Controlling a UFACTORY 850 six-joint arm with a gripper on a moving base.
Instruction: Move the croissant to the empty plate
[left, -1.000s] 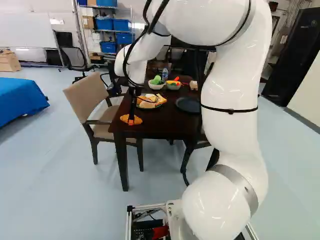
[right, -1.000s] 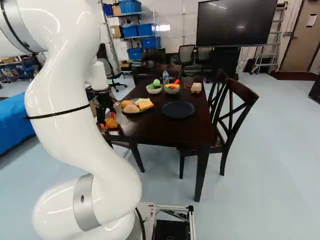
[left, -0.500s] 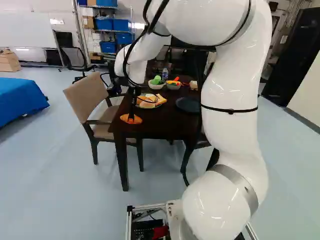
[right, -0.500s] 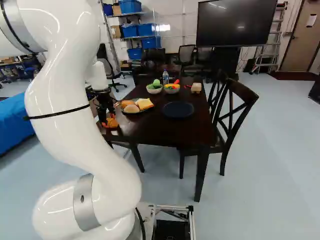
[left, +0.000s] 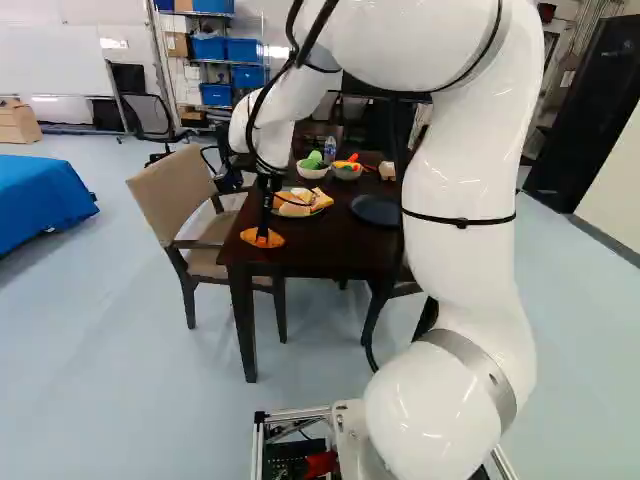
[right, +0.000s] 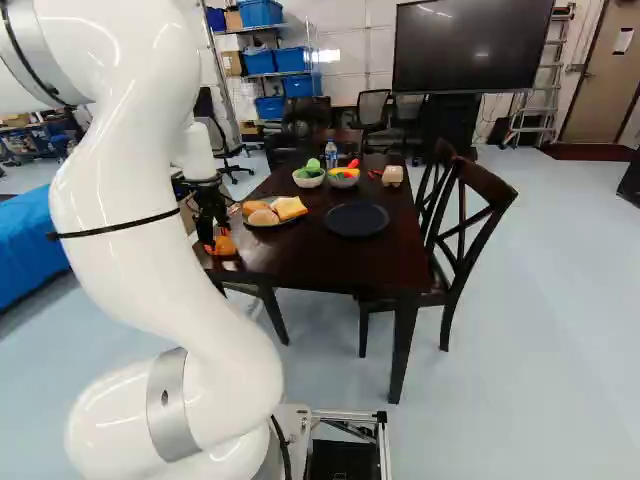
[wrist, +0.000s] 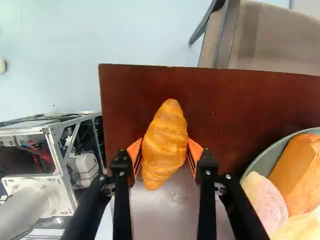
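Note:
At the near left corner of the table, my gripper (right: 213, 245) points down at the croissant (right: 225, 247). In the wrist view the croissant (wrist: 166, 142) lies between the two orange pads of the gripper (wrist: 165, 154), which press on it from both sides. It appears to rest on the dark table (wrist: 215, 107). The empty plate (right: 357, 219), dark and round, lies on the table right of the bread plate.
Beside the gripper stands a plate (wrist: 260, 162) with bread pieces. Farther back are two bowls (right: 308, 178) of vegetables, a bottle (right: 331, 155) and a small carton (right: 392, 176). Chairs (left: 185, 195) flank the table.
The gripper's fingers have closed in on the croissant from both sides. The arm has barely shifted, and the base and croissant stay in place.

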